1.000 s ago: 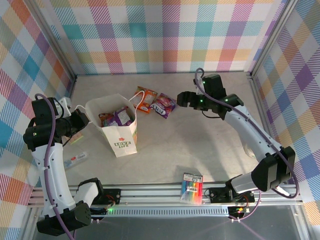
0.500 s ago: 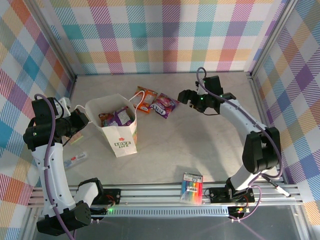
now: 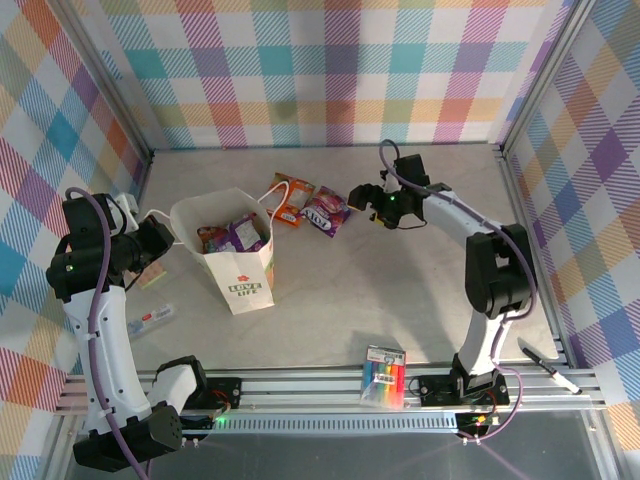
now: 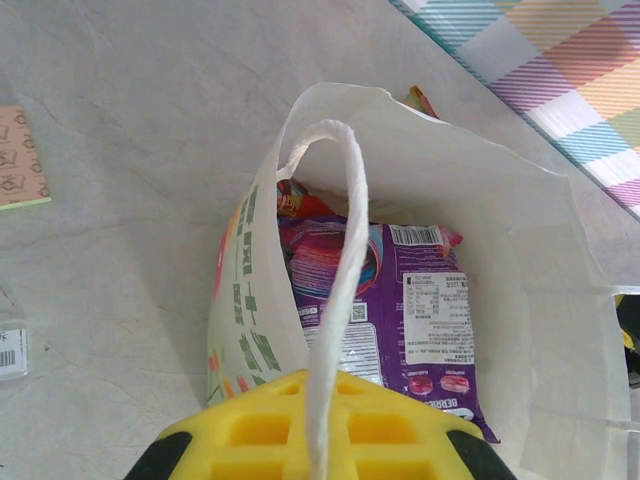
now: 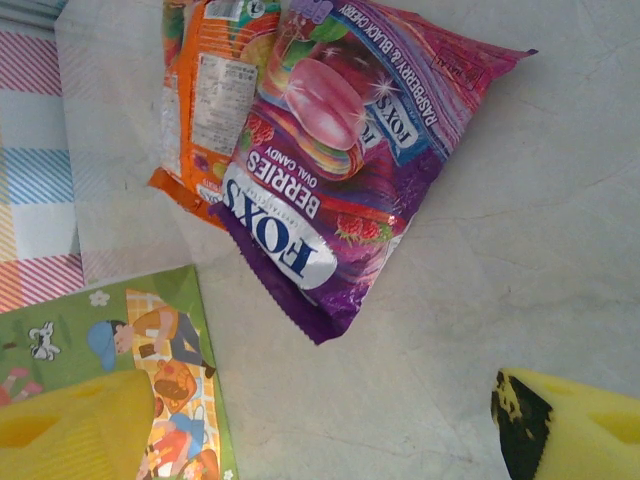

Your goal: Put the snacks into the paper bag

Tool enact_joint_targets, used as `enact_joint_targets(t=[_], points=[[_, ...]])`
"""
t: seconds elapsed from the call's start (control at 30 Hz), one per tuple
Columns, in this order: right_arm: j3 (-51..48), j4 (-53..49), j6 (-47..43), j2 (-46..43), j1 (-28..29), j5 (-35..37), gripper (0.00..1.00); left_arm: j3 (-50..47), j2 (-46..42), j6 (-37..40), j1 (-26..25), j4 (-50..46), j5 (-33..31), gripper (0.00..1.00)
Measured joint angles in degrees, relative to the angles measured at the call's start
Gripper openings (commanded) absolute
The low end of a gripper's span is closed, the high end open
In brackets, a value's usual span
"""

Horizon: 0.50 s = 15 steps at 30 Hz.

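Pinching white twisted handle (image 4: 335,300), left gripper (image 4: 308,440) jaws pressed together on it. Just beyond jaws, paper bag (image 4: 570,330) stands open: purple packet (image 4: 420,320) inside, red packet (image 4: 305,205) edge behind it. Right gripper (image 5: 320,420) jaws spread wide, empty. Ahead between them pink-purple packet (image 5: 340,170) on table (image 5: 500,300), print "FOX'S BERRIES OVAL CANDY"; orange packet (image 5: 200,100) touching, farther left.

Upright white bag (image 3: 246,282); nearby pink-purple packet (image 5: 340,150) seemingly overlaps orange packet (image 5: 198,100).
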Motion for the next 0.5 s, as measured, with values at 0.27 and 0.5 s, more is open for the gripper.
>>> enact_joint_targets(t=[0.27, 0.5], points=[[3.8, 1.7, 0.6, 6.4, -0.2, -0.9, 0.87, -0.1, -0.4, -0.2, 0.0, 0.0, -0.9, 0.07], [8.3, 1.9, 0.6, 11.8, -0.3, -1.9, 0.87, -0.3, -0.7, -0.2, 0.0, 0.0, -1.6, 0.07]])
